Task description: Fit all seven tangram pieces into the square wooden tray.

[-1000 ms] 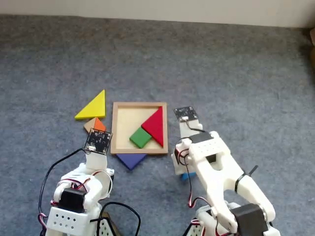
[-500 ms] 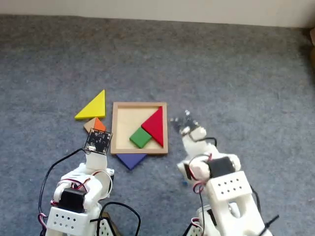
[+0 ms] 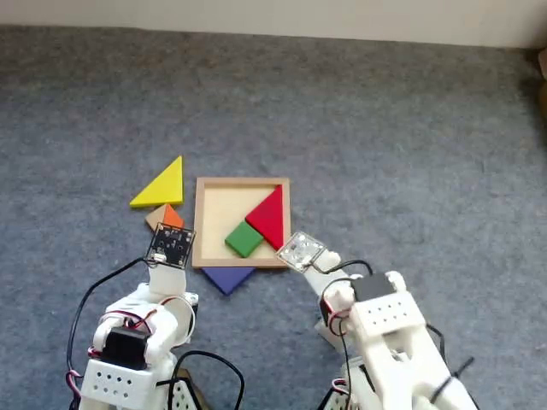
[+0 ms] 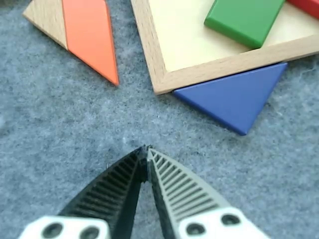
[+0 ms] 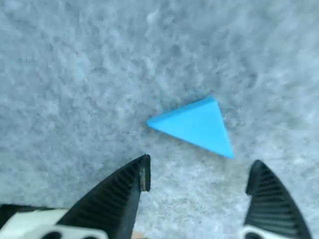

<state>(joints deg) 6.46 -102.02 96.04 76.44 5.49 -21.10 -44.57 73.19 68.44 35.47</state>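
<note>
Wooden tray: lay on the worktop, holding a red triangle and a green square.
Loose pieces: dark blue triangle touched the tray's near edge; yellow triangle, orange piece and tan piece lay on the left arm's side.
Worktop: grey, felt-like; pale wall behind.
Left end effector: closed, empty, near the dark blue triangle.
Right end effector: wide open, empty, with a light blue triangle just ahead of its jaws.

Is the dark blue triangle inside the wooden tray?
No, the dark blue triangle lies on the carpet just outside the wooden tray, right beside its rim.
</note>
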